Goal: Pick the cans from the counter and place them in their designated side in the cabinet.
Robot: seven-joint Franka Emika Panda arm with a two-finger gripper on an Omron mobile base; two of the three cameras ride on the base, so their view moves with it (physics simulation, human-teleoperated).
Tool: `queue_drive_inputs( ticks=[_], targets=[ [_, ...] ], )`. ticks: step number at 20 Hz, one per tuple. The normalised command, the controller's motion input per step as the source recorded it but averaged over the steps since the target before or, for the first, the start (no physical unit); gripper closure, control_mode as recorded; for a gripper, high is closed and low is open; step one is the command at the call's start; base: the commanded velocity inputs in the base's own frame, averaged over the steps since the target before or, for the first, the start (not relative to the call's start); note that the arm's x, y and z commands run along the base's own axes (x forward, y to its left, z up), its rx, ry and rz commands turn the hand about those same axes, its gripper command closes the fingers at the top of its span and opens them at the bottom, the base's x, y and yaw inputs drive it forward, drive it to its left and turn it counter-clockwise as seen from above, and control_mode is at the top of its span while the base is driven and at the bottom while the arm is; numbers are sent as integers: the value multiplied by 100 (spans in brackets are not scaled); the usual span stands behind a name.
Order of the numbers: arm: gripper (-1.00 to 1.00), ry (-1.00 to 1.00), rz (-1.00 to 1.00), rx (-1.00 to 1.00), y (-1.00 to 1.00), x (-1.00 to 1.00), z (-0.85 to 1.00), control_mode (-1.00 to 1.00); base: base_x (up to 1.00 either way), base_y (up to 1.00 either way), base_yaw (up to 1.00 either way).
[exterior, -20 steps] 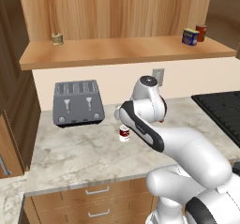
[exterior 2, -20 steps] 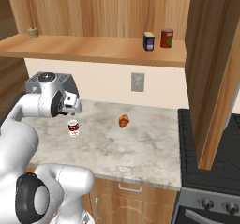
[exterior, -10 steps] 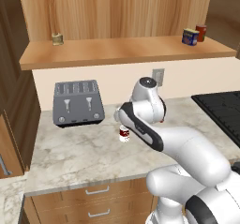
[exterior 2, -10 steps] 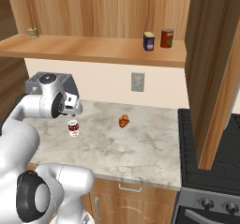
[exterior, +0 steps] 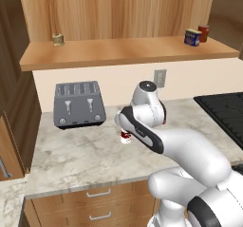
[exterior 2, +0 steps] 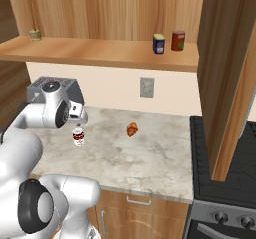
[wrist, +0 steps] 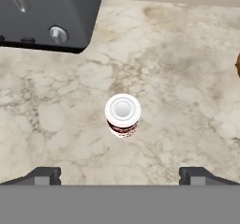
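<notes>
On the counter [exterior 2: 150, 148], the red-and-white can [wrist: 123, 115] stands upright near the toaster [exterior: 79, 103]. Your gripper [wrist: 120, 175] hovers above it, fingers spread and empty. You're at the pick step: descend straight, then close.

red-and-white can [exterior: 125, 136] upright on counter [exterior: 76, 157] | toaster [exterior: 79, 104] left | arm above

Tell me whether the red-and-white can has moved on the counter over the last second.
No. The red-and-white can stands at the same spot left of the croissant.
</notes>
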Motion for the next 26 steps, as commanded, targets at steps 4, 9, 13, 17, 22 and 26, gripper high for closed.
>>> queue_drive_inputs(
  ticks=[4, 9, 13, 17, 22, 26],
  targets=[
    [-100, 0, 0, 0, 1, 8, -13, -100, 0, 0, 0],
    [-100, 0, 0, 0, 1, 9, -11, -100, 0, 0, 0],
    [-100, 0, 0, 0, 1, 8, -9, -100, 0, 0, 0],
    [-100, 0, 0, 0, 0, 0, -7, -100, 0, 0, 0],
    [-100, 0, 0, 0, 0, 1, -9, -100, 0, 0, 0],
    [-100, 0, 0, -1, 0, 2, -13, -100, 0, 0, 0]
  ],
)
